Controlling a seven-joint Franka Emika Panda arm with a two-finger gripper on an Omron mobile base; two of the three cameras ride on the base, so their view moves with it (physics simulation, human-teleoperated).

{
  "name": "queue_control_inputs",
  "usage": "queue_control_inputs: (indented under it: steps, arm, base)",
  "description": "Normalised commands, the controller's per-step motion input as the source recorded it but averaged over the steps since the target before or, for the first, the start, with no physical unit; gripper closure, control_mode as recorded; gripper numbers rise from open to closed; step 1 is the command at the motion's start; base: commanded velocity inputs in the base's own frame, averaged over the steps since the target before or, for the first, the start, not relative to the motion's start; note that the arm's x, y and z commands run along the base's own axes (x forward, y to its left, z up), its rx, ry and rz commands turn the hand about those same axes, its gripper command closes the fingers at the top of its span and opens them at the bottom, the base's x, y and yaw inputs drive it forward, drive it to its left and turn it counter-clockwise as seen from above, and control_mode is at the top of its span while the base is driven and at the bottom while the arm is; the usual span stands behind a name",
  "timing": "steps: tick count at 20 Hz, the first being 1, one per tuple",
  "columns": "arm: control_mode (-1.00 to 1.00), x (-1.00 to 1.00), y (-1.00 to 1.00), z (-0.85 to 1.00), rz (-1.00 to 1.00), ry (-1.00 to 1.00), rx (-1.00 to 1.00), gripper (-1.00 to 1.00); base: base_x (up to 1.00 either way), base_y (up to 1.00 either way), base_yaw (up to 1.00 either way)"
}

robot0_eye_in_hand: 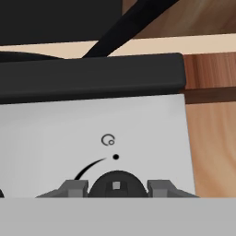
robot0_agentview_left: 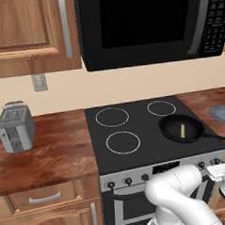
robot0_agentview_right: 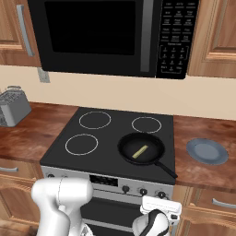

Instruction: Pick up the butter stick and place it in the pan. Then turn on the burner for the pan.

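Observation:
The black pan (robot0_agentview_right: 141, 148) sits on the front right burner, its long handle (robot0_agentview_right: 166, 168) pointing to the front right. The pale yellow butter stick (robot0_agentview_right: 140, 150) lies inside the pan (robot0_agentview_left: 181, 128), and from the left the butter stick (robot0_agentview_left: 182, 130) shows near the pan's middle. My gripper (robot0_eye_in_hand: 116, 187) is low at the stove's front panel, open, one fingertip on each side of the rightmost black knob (robot0_eye_in_hand: 116, 183). That knob (robot0_agentview_right: 159, 194) sits just above my white hand (robot0_agentview_right: 160, 205). The pan handle (robot0_eye_in_hand: 129, 25) crosses the top of the hand view.
A grey-blue plate (robot0_agentview_right: 207, 151) lies on the wooden counter right of the stove. A toaster (robot0_agentview_left: 15, 126) stands on the left counter. A black microwave (robot0_agentview_right: 110, 34) hangs above the stove. More knobs (robot0_agentview_right: 125, 188) line the silver panel (robot0_eye_in_hand: 55, 133).

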Motion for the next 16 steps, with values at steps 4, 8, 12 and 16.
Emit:
queue_control_inputs:
  steps: [4,8,12,16]
  arm:
    - [-1.0,0.0,0.0,0.0,0.0,-0.02,-0.07,1.0]
    - [-1.0,0.0,0.0,0.0,0.0,-0.04,-0.08,1.0]
    - [-1.0,0.0,0.0,-0.04,0.0,-0.06,-0.12,1.0]
    - [-1.0,0.0,0.0,-0.03,0.0,-0.02,-0.12,1.0]
  base:
    - [0.0,0.0,0.0]
    - [0.0,0.0,0.0]
    - [0.0,0.0,0.0]
    - [0.0,0.0,0.0]
